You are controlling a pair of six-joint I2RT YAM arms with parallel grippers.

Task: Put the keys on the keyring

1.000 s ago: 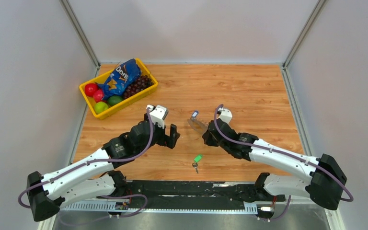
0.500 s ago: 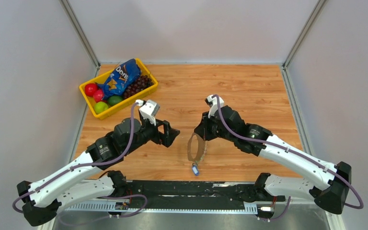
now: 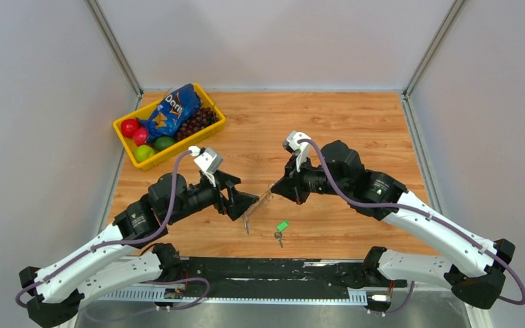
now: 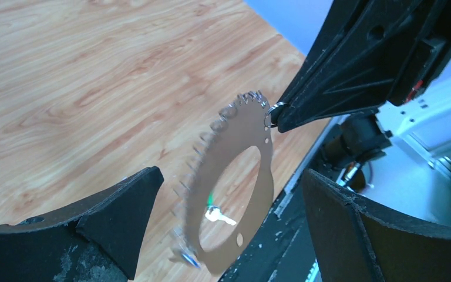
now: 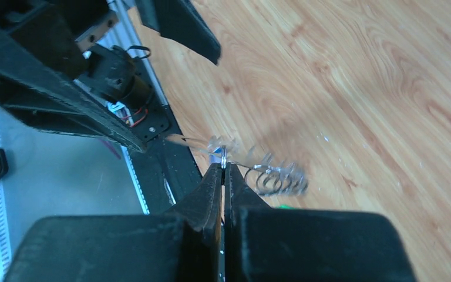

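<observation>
The keyring [image 4: 252, 132] is a flat silvery hoop with a jagged fringe down one side, and it hangs tilted above the table. My right gripper [image 5: 224, 168] is shut on its top edge, its dark fingers [image 4: 329, 97] coming in from the upper right in the left wrist view. My left gripper [image 4: 232, 175] is open, one finger on each side of the hoop and neither touching it. The keys [image 3: 280, 230], with their green tag, lie on the wood near the front edge. They also show through the hoop's hole as keys [image 4: 218, 215]. In the top view the keyring [image 3: 256, 207] hangs between the left gripper [image 3: 247, 191] and the right gripper [image 3: 275, 191].
A yellow basket [image 3: 124, 133] at the back left holds a blue chips bag [image 3: 171, 109], grapes and round fruit. The black base rail [image 3: 266, 270] runs along the near edge, just in front of the keys. Grey walls close in both sides.
The right gripper has brought the keyring up and to the left, from above the keys to between the left fingers. The left arm has risen and turned toward it. The keys stayed put.
</observation>
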